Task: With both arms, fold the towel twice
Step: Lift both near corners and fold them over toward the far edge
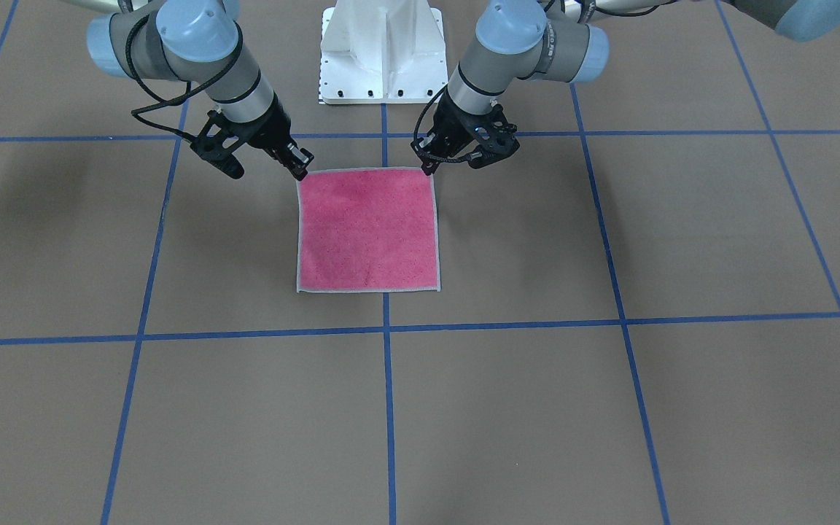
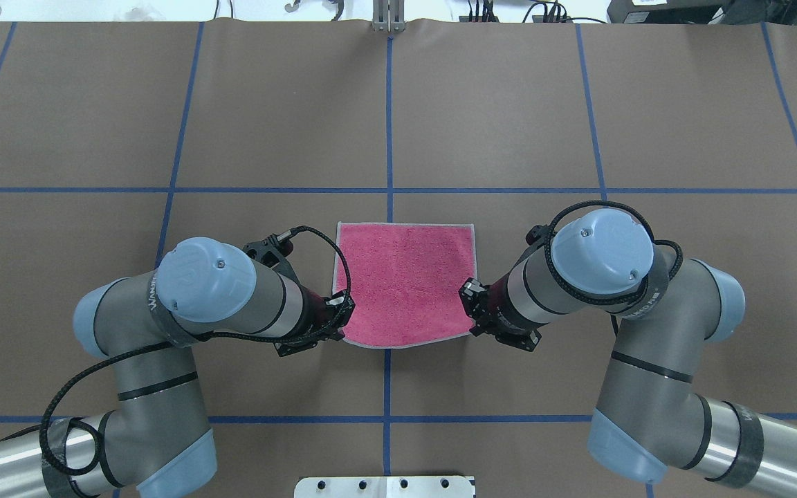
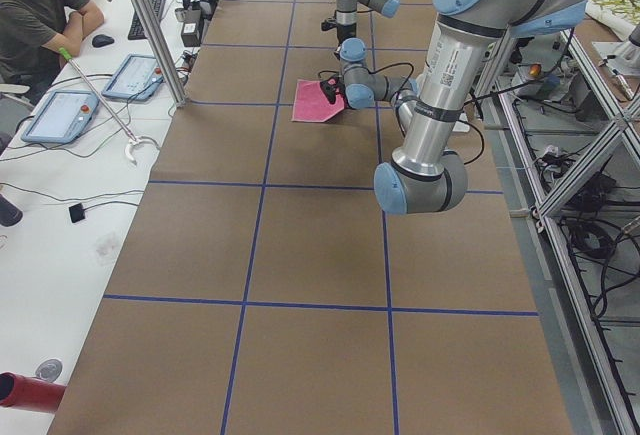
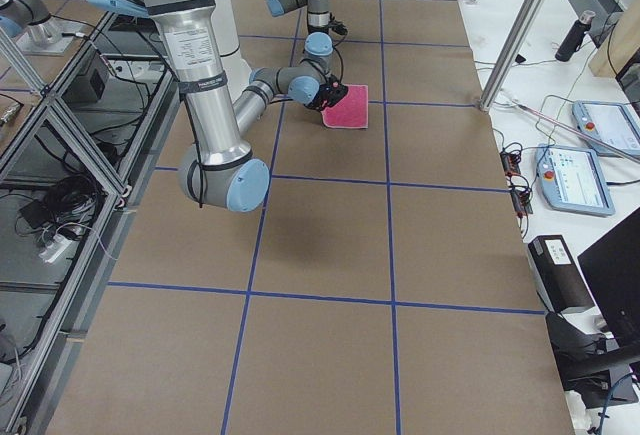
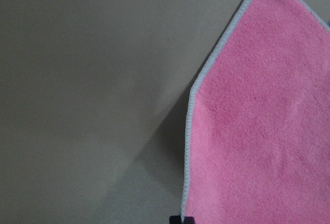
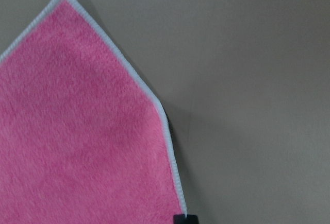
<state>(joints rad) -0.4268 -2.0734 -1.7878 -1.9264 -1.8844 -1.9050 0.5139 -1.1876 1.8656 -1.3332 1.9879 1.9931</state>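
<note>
Brown table, divided into large squares by blue tape lines, fills the overhead view. On the left side, the left arm enters from the lower corner and bends toward the centre. The left claw is pressed together on the near-left corner of the towel, and this corner is raised a little from the table. In the left wrist view the pale border bends up toward one dark fingertip at the bottom edge, and a shadow lies under the cloth.

The towel is in the middle of the table, across the centre tape line, with its pink face up. Its far part lies flat. Its near edge, the one toward the robot, curves because both near corners are held up.

On the right side, the right arm reaches in the same way. The right claw pinches the near-right corner of the towel, which also stands slightly off the table. Between the two arms, at the robot's edge of the table, the white pedestal is bolted down.
</note>
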